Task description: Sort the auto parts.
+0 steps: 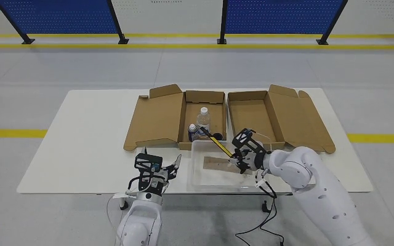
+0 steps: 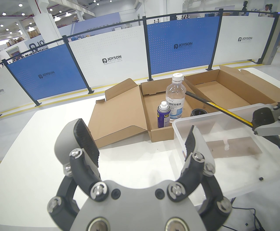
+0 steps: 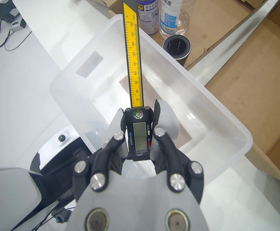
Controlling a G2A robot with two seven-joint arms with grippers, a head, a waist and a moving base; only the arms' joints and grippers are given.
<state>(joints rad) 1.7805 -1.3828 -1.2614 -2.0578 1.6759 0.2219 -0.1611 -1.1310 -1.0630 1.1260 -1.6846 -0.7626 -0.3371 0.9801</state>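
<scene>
- The caliper (image 3: 133,65) hangs over the clear bin (image 3: 196,84), on the near side of the surface (image 1: 86,141).
- The right tool (image 3: 138,113) grips its screen end.
- The left tool (image 2: 140,142), left of the bin, is open.
- A swing could knock its long end into the bottle (image 3: 172,13).

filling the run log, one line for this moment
right tool: shut on caliper over clear bin | left tool: open, empty
</scene>
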